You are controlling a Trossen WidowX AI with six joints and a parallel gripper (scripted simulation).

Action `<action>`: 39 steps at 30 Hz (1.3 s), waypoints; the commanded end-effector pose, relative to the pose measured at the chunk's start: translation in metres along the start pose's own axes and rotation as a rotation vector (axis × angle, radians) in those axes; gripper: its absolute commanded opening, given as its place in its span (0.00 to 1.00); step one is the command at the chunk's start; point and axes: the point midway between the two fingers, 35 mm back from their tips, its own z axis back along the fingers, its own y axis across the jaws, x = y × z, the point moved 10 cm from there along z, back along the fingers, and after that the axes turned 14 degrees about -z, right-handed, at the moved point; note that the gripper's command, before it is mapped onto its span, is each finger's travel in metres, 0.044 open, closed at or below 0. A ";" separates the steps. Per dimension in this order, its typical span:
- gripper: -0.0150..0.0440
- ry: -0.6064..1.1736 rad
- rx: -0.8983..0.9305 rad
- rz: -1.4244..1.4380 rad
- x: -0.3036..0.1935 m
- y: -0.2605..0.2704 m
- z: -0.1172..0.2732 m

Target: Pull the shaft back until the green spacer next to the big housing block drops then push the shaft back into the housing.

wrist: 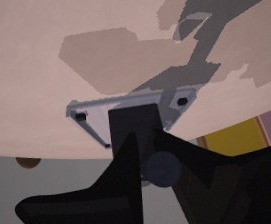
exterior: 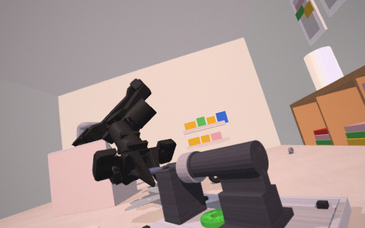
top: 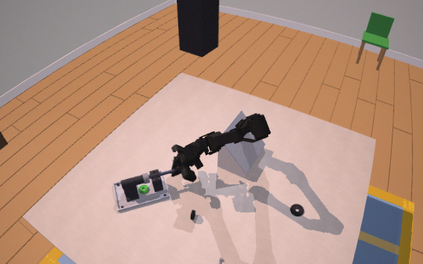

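Note:
The green spacer [top: 144,189] [exterior: 210,219] lies flat on the base plate [top: 142,208] [wrist: 93,119], between the big dark housing block [top: 131,191] [exterior: 229,162] and the smaller dark post [top: 157,182] [exterior: 179,193] [wrist: 134,122]. A pale spacer [top: 145,177] [exterior: 183,167] is up at shaft height, against the housing's open end. My gripper [top: 177,170] [exterior: 152,171] [wrist: 143,136] is shut on the blue-grey shaft [top: 166,173] [exterior: 156,170], on the post's outer side. The shaft's round end [wrist: 162,170] shows in the wrist view. Its tip inside the housing is hidden.
A grey wedge-shaped block [top: 232,156] stands under the arm. A black ring [top: 297,210] lies to the right on the table, a small black piece [top: 192,215] stands nearer the plate, and a small grey piece [top: 221,261] is at the front edge of view.

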 end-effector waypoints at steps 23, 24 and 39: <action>0.25 0.000 0.002 0.002 -0.006 -0.001 -0.006; 0.25 0.000 0.002 0.003 -0.006 -0.001 -0.007; 0.25 0.000 0.002 0.003 -0.009 -0.002 -0.010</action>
